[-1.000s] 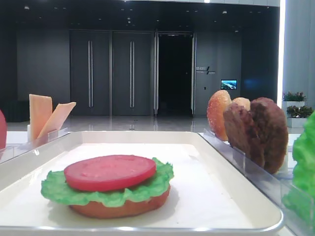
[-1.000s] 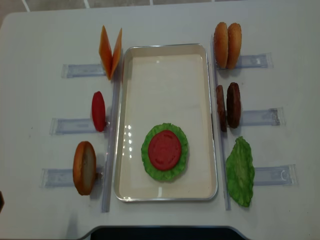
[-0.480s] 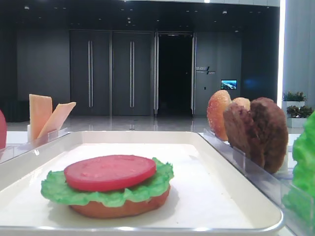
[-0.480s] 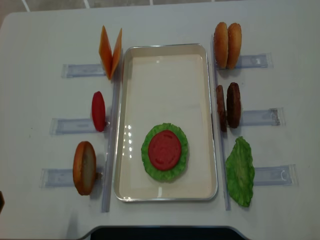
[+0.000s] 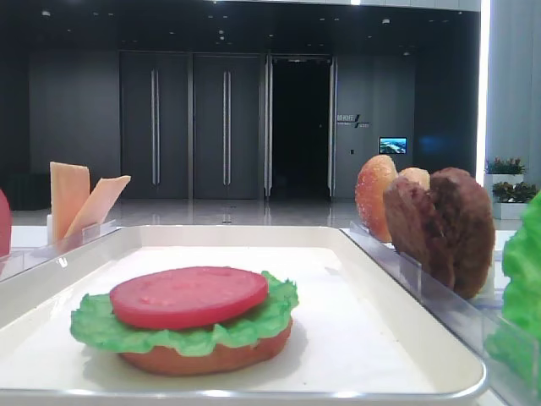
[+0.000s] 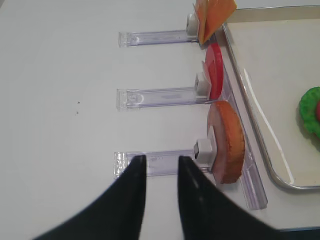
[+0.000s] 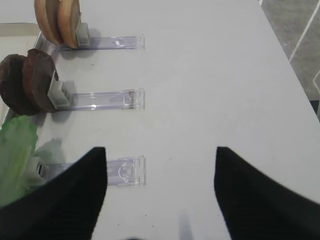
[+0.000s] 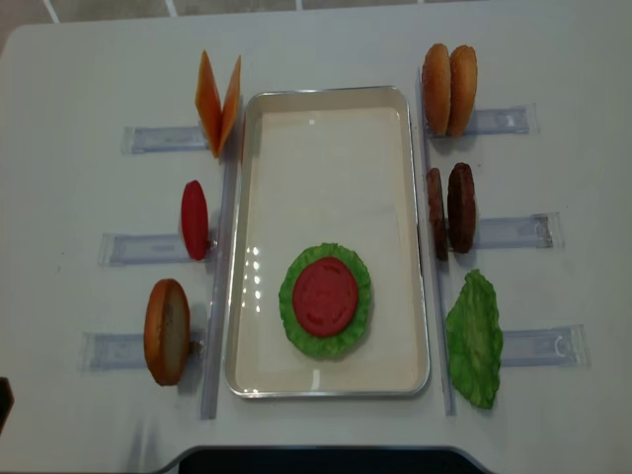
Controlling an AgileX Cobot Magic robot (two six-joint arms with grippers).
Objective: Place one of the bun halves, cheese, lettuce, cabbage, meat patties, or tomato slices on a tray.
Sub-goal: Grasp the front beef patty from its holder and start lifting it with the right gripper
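Note:
On the white tray (image 8: 326,168) lies a stack: bun base (image 5: 203,357), lettuce (image 8: 361,296), tomato slice (image 8: 325,297) on top. Left of the tray, cheese (image 8: 217,102), a tomato slice (image 8: 195,219) and a bun half (image 8: 166,331) stand on edge. To its right are two bun halves (image 8: 449,89), two meat patties (image 8: 452,209) and a lettuce leaf (image 8: 475,338). My left gripper (image 6: 161,162) hovers by the bun half (image 6: 227,142), slightly open and holding nothing. My right gripper (image 7: 160,155) is wide open over bare table, right of the lettuce (image 7: 15,155). Cabbage is out of view.
Clear plastic holder strips (image 8: 148,138) run outward from each food item on both sides of the tray, and long clear rails (image 8: 219,276) line the tray's edges. The white table's front edge is near the tray's near end.

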